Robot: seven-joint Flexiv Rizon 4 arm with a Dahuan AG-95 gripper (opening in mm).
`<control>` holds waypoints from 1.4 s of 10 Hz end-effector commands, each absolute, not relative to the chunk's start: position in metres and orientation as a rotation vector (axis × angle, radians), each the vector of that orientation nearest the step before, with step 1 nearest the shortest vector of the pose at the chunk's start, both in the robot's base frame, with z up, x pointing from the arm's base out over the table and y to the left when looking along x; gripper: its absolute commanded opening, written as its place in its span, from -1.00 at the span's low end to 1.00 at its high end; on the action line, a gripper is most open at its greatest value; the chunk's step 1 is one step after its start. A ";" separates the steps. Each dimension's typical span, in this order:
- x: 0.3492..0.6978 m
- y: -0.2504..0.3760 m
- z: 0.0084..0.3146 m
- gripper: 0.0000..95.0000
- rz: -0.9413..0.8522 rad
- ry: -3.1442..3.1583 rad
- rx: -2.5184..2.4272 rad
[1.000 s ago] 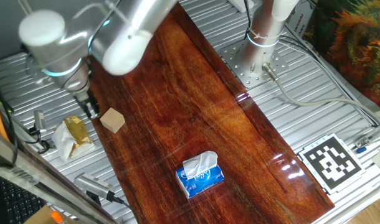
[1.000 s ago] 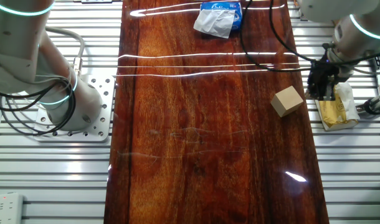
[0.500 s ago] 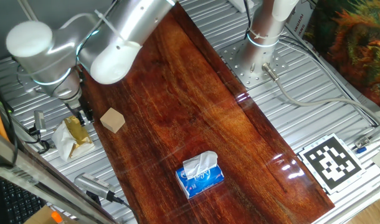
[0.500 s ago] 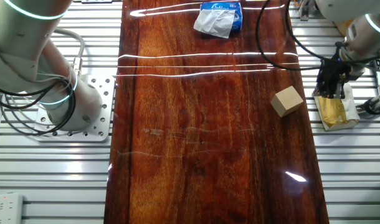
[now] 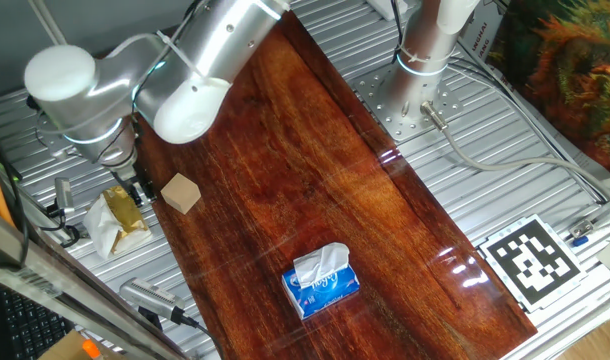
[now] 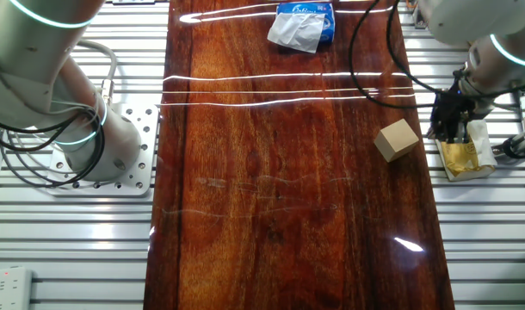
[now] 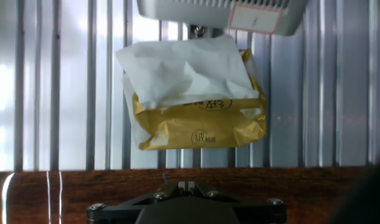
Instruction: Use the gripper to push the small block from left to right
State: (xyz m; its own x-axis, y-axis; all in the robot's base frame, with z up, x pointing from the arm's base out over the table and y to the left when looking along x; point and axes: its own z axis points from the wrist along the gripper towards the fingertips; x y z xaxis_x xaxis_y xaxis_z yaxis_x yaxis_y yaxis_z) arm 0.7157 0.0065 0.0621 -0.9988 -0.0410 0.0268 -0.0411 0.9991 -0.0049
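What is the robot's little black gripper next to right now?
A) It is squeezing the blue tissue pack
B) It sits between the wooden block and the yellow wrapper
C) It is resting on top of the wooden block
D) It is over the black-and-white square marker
B: the gripper sits between the small block and the yellow wrapper, touching neither visibly.

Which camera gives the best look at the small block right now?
The other fixed view: the block sits unobstructed on the wood, apart from the hand. One fixed view also shows the block, smaller, beside the arm. The hand view misses it, showing only a yellow wrapper.
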 end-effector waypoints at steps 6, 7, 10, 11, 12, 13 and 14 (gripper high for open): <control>0.716 0.016 0.060 -1.00 -0.143 -3.117 0.252; 0.716 0.022 0.058 -1.00 -0.142 -3.117 0.251; 0.715 0.028 0.055 -1.00 -0.147 -3.109 0.254; 0.715 0.028 0.055 -1.00 -0.143 -3.105 0.253; 0.714 0.027 0.054 -1.00 -0.148 -3.097 0.246; 0.712 0.026 0.051 -1.00 -0.147 -3.091 0.247; 0.710 0.024 0.046 -1.00 -0.151 -3.085 0.238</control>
